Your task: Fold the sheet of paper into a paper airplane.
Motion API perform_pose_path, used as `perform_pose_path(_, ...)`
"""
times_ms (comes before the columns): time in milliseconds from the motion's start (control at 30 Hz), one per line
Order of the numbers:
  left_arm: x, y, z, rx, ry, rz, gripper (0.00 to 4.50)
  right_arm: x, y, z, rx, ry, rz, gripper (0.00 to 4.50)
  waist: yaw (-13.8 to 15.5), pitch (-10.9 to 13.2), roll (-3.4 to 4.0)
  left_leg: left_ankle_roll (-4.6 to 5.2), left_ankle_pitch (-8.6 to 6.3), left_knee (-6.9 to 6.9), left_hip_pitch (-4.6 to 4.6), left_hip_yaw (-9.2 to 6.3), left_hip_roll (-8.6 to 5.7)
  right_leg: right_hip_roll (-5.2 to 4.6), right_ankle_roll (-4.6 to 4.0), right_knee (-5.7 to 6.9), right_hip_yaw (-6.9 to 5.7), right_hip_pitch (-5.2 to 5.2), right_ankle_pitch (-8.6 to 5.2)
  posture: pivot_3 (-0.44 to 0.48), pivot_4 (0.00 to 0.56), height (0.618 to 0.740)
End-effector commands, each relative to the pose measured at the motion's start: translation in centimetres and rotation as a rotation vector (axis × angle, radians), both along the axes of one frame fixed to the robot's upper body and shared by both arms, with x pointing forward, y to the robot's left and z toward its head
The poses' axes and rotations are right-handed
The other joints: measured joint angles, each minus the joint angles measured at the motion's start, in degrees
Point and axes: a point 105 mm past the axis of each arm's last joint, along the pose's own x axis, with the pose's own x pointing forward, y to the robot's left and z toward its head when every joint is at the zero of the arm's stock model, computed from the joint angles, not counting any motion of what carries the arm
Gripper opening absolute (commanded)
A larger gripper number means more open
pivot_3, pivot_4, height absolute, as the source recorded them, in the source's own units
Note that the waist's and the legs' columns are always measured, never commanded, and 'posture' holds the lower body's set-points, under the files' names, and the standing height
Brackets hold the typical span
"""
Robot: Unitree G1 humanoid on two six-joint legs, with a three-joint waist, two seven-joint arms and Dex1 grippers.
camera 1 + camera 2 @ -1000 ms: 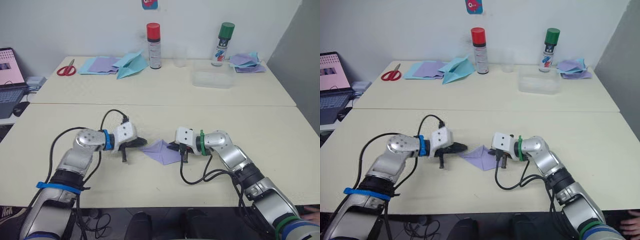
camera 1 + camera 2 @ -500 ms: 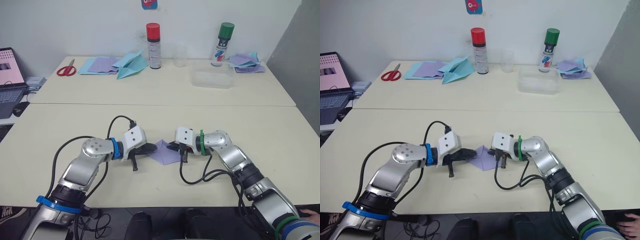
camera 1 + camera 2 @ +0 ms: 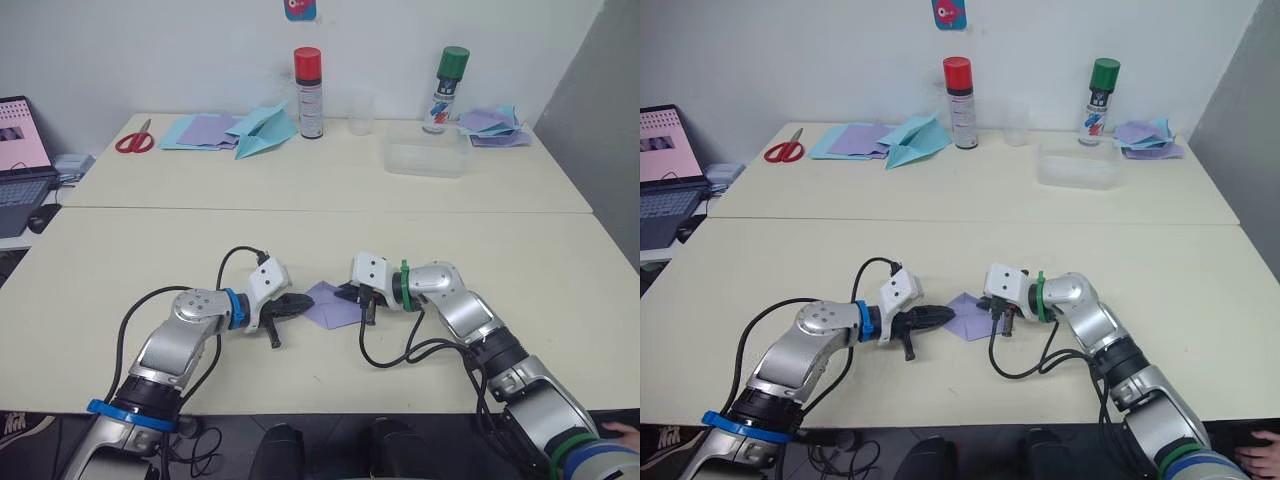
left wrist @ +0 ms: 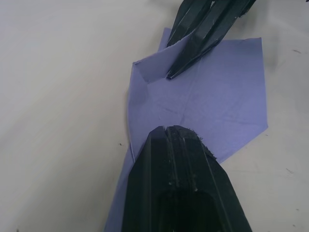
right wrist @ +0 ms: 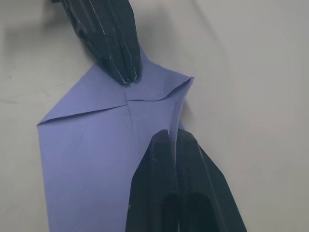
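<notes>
Left gripper has reached the sheet of paper on the cream table.

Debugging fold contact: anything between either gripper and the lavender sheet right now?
Nothing visible. The left gripper and the right gripper both sit with their tips right on the sheet of paper, facing each other across it. The table around it is bare.
</notes>
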Motion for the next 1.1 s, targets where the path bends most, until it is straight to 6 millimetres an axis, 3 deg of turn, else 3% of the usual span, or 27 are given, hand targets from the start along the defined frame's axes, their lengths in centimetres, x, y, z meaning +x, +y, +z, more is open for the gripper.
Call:
perform_pose_path(33,-1.5,1.2,-3.3,0.088,0.147,0.024,0.0,-0.2,-0.8,1.4,0.077,0.06,-0.029,0.9,0.0,0.0,0.0,0.0,0.0,-0.01,-0.01,-0.01,0.01,0.0,0.0,0.0,0.0,0.0,-0.01,0.0,0.15,0.74)
perform_pose_path(233,-1.6,1.5,-3.4,0.1,0.127,0.039,0.0,1.0,-2.6,6.6,0.274,0.015,-0.155,3.01,-0.1,0.0,0.02,0.0,0.0,-0.08,0.0,-0.03,0.05,-0.01,-0.03,-0.01,0.01,-0.04,-0.02,0.0,0.15,0.74)
perform_pose_path(333,-1.3,1.5,-3.1,0.086,0.121,0.049,0.0,0.6,-3.0,8.2,0.319,-0.068,-0.143,3.01,-0.1,0.0,0.02,0.0,0.0,-0.1,0.01,-0.02,0.05,-0.01,-0.03,-0.02,-0.01,-0.03,-0.03,0.0,0.15,0.74)
perform_pose_path(400,-1.3,1.4,-3.0,0.084,0.118,0.048,0.0,-0.2,-2.3,9.4,0.4,-0.079,-0.107,3.01,-0.1,0.0,0.02,0.0,0.0,-0.12,0.01,-0.01,0.05,0.0,-0.04,-0.02,-0.01,-0.04,-0.03,0.0,0.15,0.74)
perform_pose_path(500,-0.9,1.4,-2.7,0.077,0.104,0.055,0.0,-2.0,-0.3,9.6,0.447,-0.107,-0.007,2.38,-0.2,0.0,0.02,0.0,0.0,-0.16,0.02,-0.02,0.05,0.01,-0.05,-0.02,0.01,-0.04,-0.04,0.0,0.15,0.74)
perform_pose_path(700,-0.5,1.2,-2.0,0.07,0.077,0.07,0.0,-2.6,2.5,4.2,0.334,-0.072,-0.026,0.19,-0.2,0.0,0.02,0.0,0.0,-0.14,0.02,-0.01,0.04,-0.01,-0.04,-0.03,0.0,-0.04,-0.04,0.0,0.15,0.74)
perform_pose_path(733,-0.6,1.2,-2.0,0.07,0.077,0.072,0.0,-2.5,2.8,3.2,0.313,-0.056,-0.045,0.02,-0.2,0.0,0.02,0.0,0.0,-0.13,0.01,-0.01,0.03,-0.01,-0.04,-0.03,0.02,-0.05,-0.04,0.0,0.15,0.74)
perform_pose_path(967,-1.0,1.0,-2.1,0.067,0.082,0.077,0.0,-2.2,2.4,-1.4,0.188,-0.029,-0.164,0.02,-0.1,0.0,0.02,0.0,0.0,-0.14,-0.01,-0.03,0.05,-0.03,-0.05,-0.05,0.03,-0.06,-0.04,0.0,0.15,0.74)
perform_pose_path(1100,-1.2,1.2,-2.2,0.067,0.085,0.088,0.0,-1.2,0.2,-3.2,0.177,0.001,-0.314,0.02,-0.1,0.0,0.01,0.0,0.0,-0.16,0.04,-0.04,0.05,-0.03,-0.08,-0.04,0.01,-0.05,-0.05,0.0,0.15,0.74)
